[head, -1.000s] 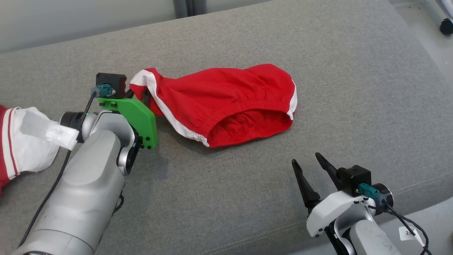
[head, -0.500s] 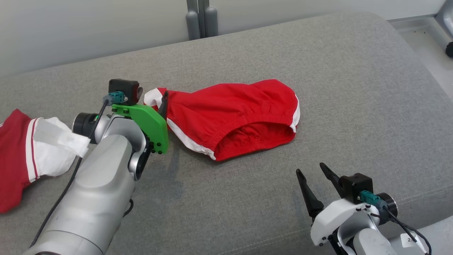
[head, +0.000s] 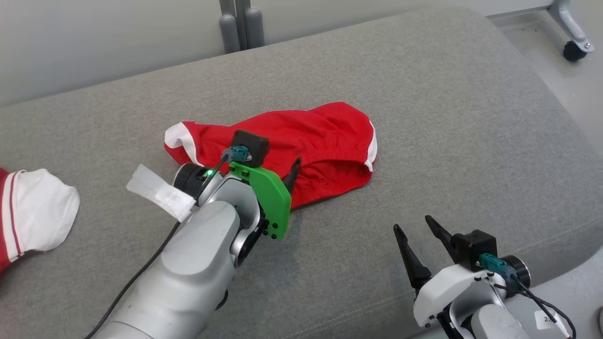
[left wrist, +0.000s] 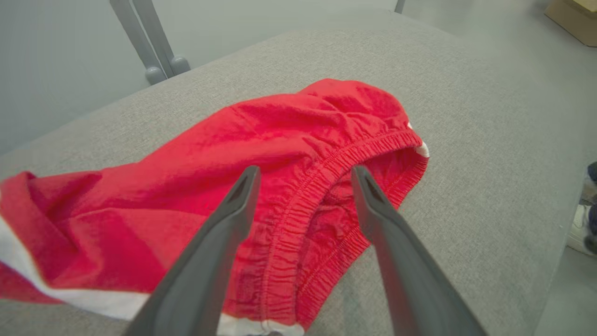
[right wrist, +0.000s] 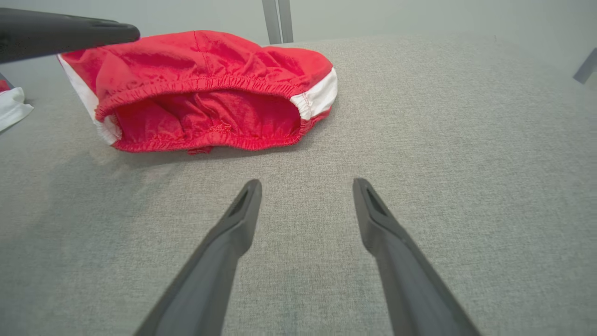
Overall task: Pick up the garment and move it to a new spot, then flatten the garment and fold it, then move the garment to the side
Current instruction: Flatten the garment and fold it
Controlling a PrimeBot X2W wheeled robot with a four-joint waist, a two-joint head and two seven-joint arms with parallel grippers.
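Left hand [left wrist: 305, 170] no longer at left corner of garment [head: 306, 136]: now hovers over elastic waistband [left wrist: 303, 205], fingers spread, empty.
Grey padded surface [head: 471, 141]: red garment lies crumpled at middle, waistband opening toward near side.
Right hand [head: 412, 223] near right, fingers apart, holding nothing, well apart from garment.
Step, likely: relocation done, flattening starting.
Next move calls for left hand alone going to waistband's near left end.

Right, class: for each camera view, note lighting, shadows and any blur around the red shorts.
Head view: soft even light, no glare, a faint shadow on the grey cushion under the left arm. Left wrist view: the red shorts smear towards that view's left edge. Right wrist view: crisp weave, a dim shadow beside the shorts.
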